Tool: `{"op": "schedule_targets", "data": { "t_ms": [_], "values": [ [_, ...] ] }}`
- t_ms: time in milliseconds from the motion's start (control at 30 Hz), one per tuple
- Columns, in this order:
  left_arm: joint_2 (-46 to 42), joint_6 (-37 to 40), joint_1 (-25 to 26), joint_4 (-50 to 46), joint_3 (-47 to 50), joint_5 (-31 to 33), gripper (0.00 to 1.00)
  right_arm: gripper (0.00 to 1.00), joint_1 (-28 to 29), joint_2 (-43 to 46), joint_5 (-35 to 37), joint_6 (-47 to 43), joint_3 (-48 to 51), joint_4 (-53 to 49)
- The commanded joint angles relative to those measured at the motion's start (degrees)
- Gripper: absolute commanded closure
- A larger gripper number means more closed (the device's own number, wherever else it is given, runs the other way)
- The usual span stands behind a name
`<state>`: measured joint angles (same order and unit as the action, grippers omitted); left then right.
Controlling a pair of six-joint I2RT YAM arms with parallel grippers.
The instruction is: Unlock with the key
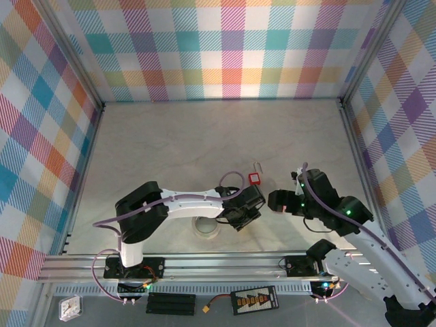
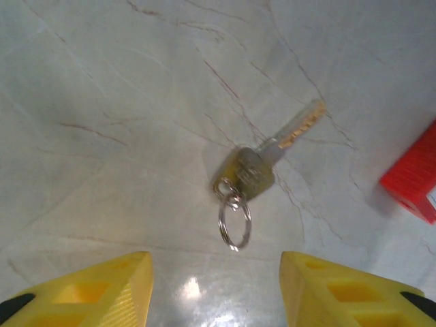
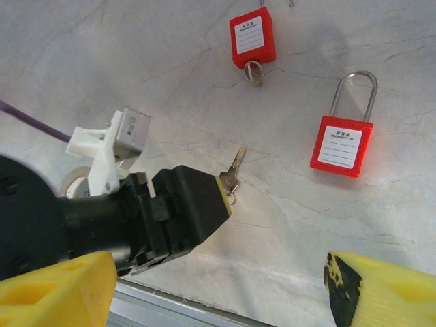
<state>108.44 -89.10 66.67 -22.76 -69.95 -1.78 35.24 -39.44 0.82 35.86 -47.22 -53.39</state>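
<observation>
right wrist view: two red padlocks, near padlock and far padlock; one loose key. left gripper and right gripper stand spread, empty.

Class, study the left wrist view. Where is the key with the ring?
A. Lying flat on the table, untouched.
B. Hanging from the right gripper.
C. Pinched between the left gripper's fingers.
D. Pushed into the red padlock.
A: the key lies flat on the table ahead of the left gripper, whose yellow fingers stand apart on either side and touch nothing.
</observation>
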Motion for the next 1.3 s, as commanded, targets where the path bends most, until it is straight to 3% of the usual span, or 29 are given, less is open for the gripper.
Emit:
{"op": "schedule_targets", "data": {
  "t_ms": [0,367,600,800,1267],
  "values": [
    [2.03,-1.94,-0.46,-1.56,-1.08,1.08,0.52,0.2,0.08,0.42,-0.14,-1.18,0.81,-1.43],
    [3.51,1.06,-3.08,-5.05,-4.35,2.57,0.55,0.2,0.04,0.42,-1.26,-0.42,3.45,0.36],
    [9.5,5.16,-3.39,-10.25,-11.68,-1.93,0.59,0.2,0.09,0.85,-1.27,-0.3,3.89,0.67],
    [9.67,5.68,-3.04,-11.61,-10.67,-3.47,0.6,0.2,0.09,1.37,-0.56,-0.66,3.68,0.04],
    [12.74,9.06,-2.87,-9.09,-11.09,-7.5,0.78,0.19,0.02,2.48,-0.82,-0.93,3.6,0.48]
  ]
}}
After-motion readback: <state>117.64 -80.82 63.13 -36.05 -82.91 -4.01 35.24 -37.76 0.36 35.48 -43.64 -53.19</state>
